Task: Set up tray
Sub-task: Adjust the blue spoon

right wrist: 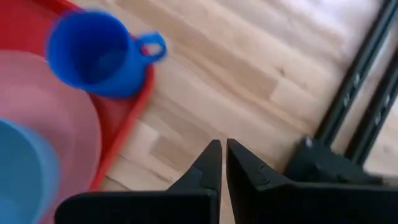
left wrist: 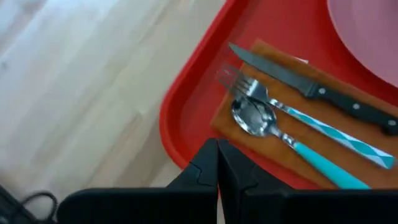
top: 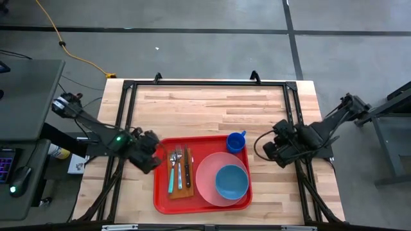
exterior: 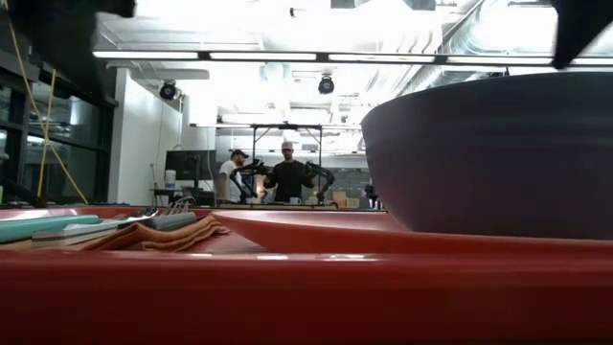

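Note:
The red tray [top: 164,202] lies flat on the wooden table by its near edge. On it an orange-brown napkin [top: 182,191] carries a teal spoon [top: 171,176], a fork [top: 179,168] and a black-handled knife [top: 187,170]. Beside them a pink plate [top: 207,173] holds a blue bowl [top: 231,181], and a blue cup [top: 236,142] stands in the tray's far right corner. My left gripper [top: 154,159], shut, is at the tray's far left corner [left wrist: 171,118]. My right gripper [top: 266,151], shut, hangs over bare wood right of the tray, apart from the cup [right wrist: 93,53]. My left gripper's shut fingertips [left wrist: 208,155] show right at the tray's rim [left wrist: 186,158] near its left corner, coming from the table's left. They do not touch the rim but hover well above it.
A black metal frame [top: 205,83] runs around the table's far part and down both sides [right wrist: 357,81]. Bare wood lies between the tray and the far edge. In the low view the tray's rim [exterior: 306,297] fills the foreground; people stand far behind in the room.

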Controlling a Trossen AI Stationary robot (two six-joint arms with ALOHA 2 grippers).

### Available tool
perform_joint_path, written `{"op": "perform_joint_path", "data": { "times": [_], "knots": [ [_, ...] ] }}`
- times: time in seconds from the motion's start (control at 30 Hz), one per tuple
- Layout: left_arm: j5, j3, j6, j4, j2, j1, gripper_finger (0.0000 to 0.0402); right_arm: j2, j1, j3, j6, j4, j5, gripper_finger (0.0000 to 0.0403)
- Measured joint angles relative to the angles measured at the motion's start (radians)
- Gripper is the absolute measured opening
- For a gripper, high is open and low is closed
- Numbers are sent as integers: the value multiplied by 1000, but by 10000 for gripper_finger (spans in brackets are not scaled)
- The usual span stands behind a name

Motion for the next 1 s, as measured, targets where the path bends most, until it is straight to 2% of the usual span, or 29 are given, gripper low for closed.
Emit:
{"op": "perform_joint_path", "data": {
  "times": [0.17, 0.33, 0.5, 0.6, 0.67, 0.83, 0.93, 1.0],
  "knots": [
    [18, -73, -214, -59, -44, -108, 36, -49, 0, -94, 57, 5, -69, 0],
    [4, -111, -369, -90, -67, -208, 41, -92, 0, -130, 63, 5, -74, 0],
    [-137, -111, -483, -181, -105, -305, 36, -146, 30, -130, 19, 5, 23, 0],
    [-273, -111, -514, -200, -134, -348, 31, -189, 31, -129, 4, 5, 63, 0],
    [-324, -111, -515, -204, -151, -363, 30, -215, 31, -129, -18, 11, 100, 0],
    [-333, -129, -500, -188, -177, -364, 37, -268, 7, -130, -80, 77, 190, 0],
    [-321, -171, -498, -93, -190, -364, 42, -283, -17, -129, -109, 99, 221, 0],
    [-272, -210, -498, -6, -191, -363, 44, -287, -36, -129, -120, 98, 230, 0]
  ]
}}
